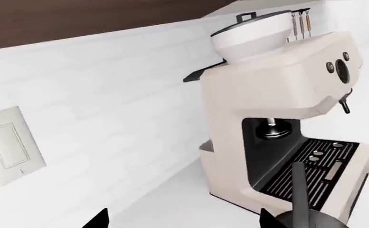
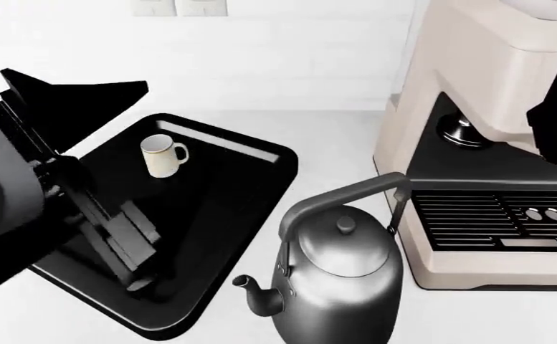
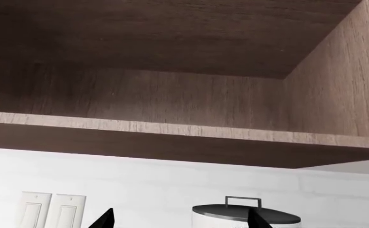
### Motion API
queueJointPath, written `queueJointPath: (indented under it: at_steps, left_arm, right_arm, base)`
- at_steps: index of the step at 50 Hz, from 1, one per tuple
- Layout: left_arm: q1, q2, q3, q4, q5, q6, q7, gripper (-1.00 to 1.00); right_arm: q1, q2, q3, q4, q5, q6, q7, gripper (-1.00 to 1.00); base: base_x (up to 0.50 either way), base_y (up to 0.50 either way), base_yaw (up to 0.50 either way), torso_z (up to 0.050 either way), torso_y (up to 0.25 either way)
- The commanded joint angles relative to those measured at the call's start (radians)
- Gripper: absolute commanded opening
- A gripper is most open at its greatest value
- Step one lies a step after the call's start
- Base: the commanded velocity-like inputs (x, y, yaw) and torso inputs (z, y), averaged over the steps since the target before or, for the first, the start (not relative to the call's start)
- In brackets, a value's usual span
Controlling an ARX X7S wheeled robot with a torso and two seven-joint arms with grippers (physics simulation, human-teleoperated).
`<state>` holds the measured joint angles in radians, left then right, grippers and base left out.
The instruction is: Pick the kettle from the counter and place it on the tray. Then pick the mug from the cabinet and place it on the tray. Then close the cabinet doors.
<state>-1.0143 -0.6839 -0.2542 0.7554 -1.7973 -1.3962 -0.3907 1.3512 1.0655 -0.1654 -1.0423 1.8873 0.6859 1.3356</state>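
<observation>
— Since the mug (image 2: 163,155) already stands upright on the black tray (image 2: 249,154), toward its far side, which step would you say is in hand?

— The kettle's, I'd judge. The kettle (image 2: 340,279) sits on the white surface (image 2: 335,136), just beside the tray's near right edge and in front of the espresso machine (image 2: 489,72), with its spout turned toward the tray. It is not on the tray yet.

— And the arms?

— The left gripper (image 1: 184,219) is held high over the tray. Its jaws are spread wide with nothing between them. Its wrist camera catches the kettle's arched handle off to one side, outside the jaws. The right gripper (image 3: 179,219) is raised and faces the wooden cabinet (image 3: 171,95). Its jaws are also parted and empty. The shelf it looks into appears bare, and I can't see the doors in any view.

— So what does the next move call for?

— Probably the left jaws must swing across to the handle, straddle its top and close there, then lift the kettle clear of the tray's rim and set it down beside the mug without knocking it. After that, the open cabinet's doors remain to be shut, and the right arm seems well placed for that.
</observation>
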Motion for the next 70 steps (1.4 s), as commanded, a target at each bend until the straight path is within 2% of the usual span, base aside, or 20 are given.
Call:
queueJointPath:
  at_steps: [1,6,11,20,27,35,49,70]
  left_arm:
    - [0.086,-0.117,-0.084,0.128,-0.304,0.076,-0.038,1.00]
    - [0.092,-0.150,-0.093,0.158,-0.379,0.120,-0.043,1.00]
    - [0.068,-0.172,-0.049,0.191,-0.428,0.164,-0.066,1.00]
    - [0.045,-0.148,0.037,0.220,-0.441,0.182,-0.084,1.00]
    - [-0.036,-0.105,0.162,0.187,-0.392,0.160,-0.104,1.00]
    - [-0.134,-0.012,0.320,0.116,-0.291,0.107,-0.130,1.00]
    - [-0.203,0.060,0.395,0.004,-0.168,0.032,-0.079,1.00]
    - [-0.206,0.152,0.495,-0.074,-0.002,-0.041,0.010,1.00]
  right_arm:
    - [-0.030,-0.033,0.060,0.002,0.021,0.045,0.009,1.00]
    - [-0.032,-0.043,0.066,0.005,0.022,0.061,0.012,1.00]
    - [-0.027,-0.052,0.073,0.003,0.035,0.071,0.022,1.00]
    - [-0.042,-0.067,0.112,0.002,0.056,0.098,0.031,1.00]
    - [-0.033,-0.088,0.111,0.008,0.062,0.123,0.039,1.00]
    - [-0.058,-0.093,0.140,0.007,0.062,0.133,0.033,1.00]
    - [-0.123,-0.099,0.215,0.005,0.057,0.156,0.015,1.00]
    - [-0.185,-0.130,0.311,0.005,0.067,0.216,0.005,1.00]
  base:
    - [0.00,0.00,0.00,0.000,0.000]
    - [0.00,0.00,0.00,0.000,0.000]
    - [0.00,0.00,0.00,0.000,0.000]
    - [0.00,0.00,0.00,0.000,0.000]
    - [0.00,0.00,0.00,0.000,0.000]
    - [0.00,0.00,0.00,0.000,0.000]
    - [0.00,0.00,0.00,0.000,0.000]
    - [0.00,0.00,0.00,0.000,0.000]
